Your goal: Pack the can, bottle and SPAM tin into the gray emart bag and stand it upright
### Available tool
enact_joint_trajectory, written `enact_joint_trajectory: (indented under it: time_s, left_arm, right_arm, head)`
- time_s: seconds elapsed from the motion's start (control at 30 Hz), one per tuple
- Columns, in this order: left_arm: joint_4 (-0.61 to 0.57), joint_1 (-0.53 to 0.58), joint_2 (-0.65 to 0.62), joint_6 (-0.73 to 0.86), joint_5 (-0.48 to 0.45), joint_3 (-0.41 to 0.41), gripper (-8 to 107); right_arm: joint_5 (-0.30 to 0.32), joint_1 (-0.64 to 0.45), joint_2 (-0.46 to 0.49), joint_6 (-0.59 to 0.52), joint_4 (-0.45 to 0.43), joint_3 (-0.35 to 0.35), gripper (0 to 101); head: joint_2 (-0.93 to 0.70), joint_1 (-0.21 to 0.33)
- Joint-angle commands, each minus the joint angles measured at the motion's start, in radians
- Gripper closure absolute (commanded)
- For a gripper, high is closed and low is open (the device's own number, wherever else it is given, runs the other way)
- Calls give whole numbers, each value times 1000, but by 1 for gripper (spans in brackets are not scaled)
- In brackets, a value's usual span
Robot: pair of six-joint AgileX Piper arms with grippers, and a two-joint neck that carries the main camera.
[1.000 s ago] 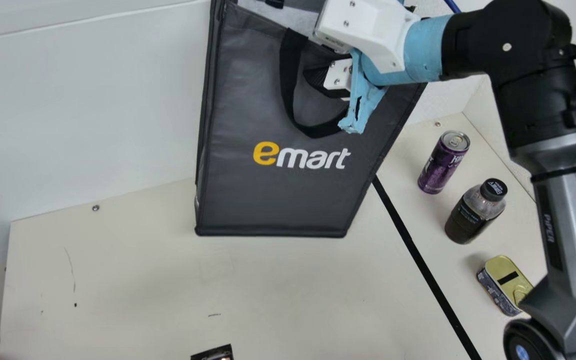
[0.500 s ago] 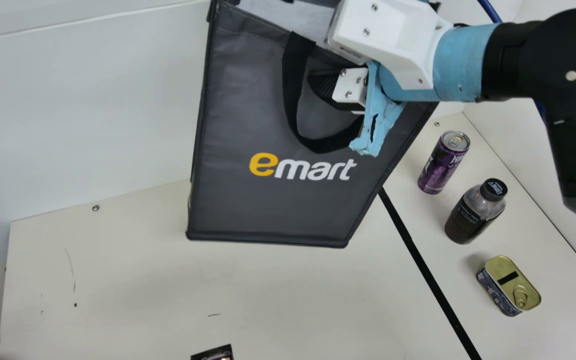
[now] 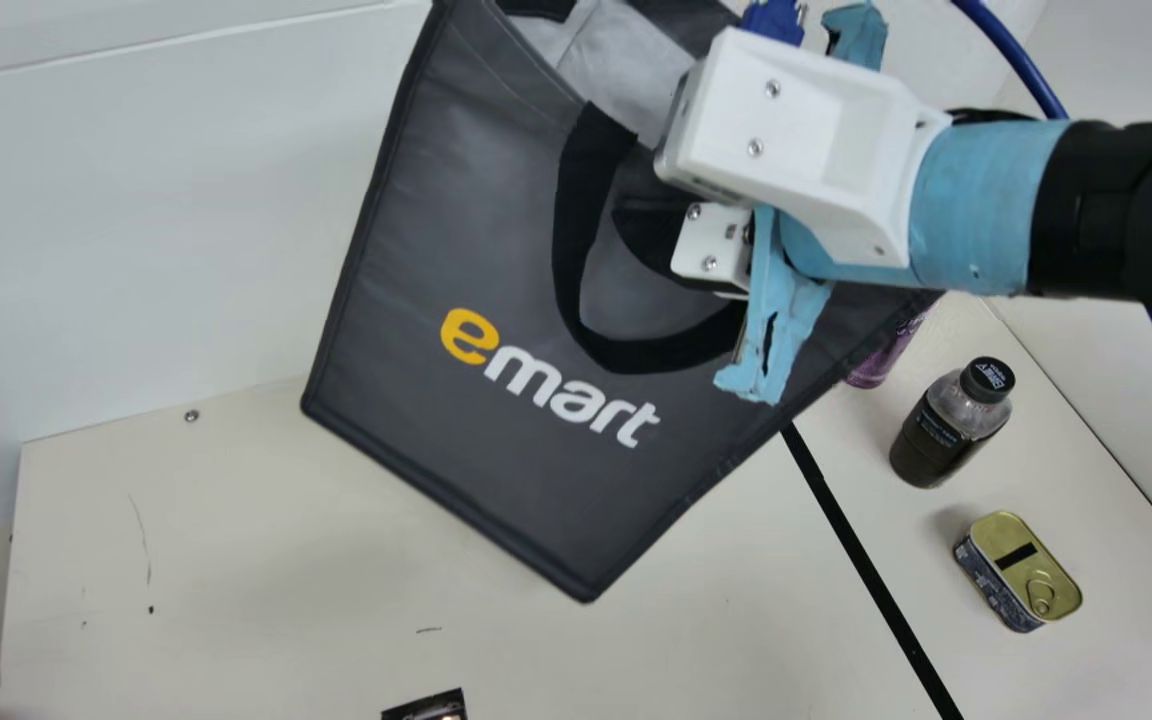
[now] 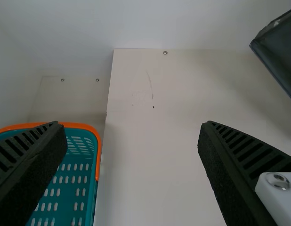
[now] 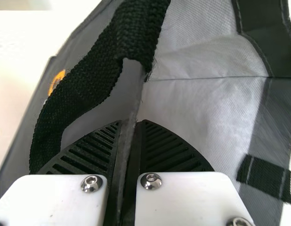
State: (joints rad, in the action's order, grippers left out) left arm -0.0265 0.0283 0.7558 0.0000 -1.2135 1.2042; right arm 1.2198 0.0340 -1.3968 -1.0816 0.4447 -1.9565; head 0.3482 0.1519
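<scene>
While the gray emart bag [image 3: 416, 250] is tilting in the main view, clamped by my right gripper [image 3: 636, 225], the bottle [image 3: 946, 430] and SPAM tin [image 3: 1021, 565] are resting right of it; it is slanting more than before, now mostly hiding the can [image 3: 876, 365]. Left wrist view: my left gripper [image 4: 131, 125] is gaping, the teal basket [image 4: 97, 146] sitting well left of the bag. Right wrist view: fingers [image 5: 169, 150] are pinching the bag's wall.

We see smooth, cloth-like gray material on the emart bag [image 3: 496, 230], rough woven webbing on its handle [image 5: 84, 84] and creased fabric lining [image 5: 202, 108]. The bottle [image 3: 936, 435] looks glossy, the SPAM tin [image 3: 1011, 545] shiny metal, the basket [image 4: 97, 146] smooth plastic.
</scene>
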Motion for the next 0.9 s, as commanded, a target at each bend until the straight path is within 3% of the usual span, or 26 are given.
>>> enact_joint_trajectory:
  time_s: [0.0, 0.87]
  left_arm:
    - [0, 0, 0, 0, 0, 0, 9]
    - [0, 0, 0, 0, 0, 0, 9]
  right_arm:
    - [0, 11, 16, 5, -11, 27, 101]
    - [0, 210, 189, 138, -122, 326, 101]
  head:
    - [1, 23]
    - [1, 23]
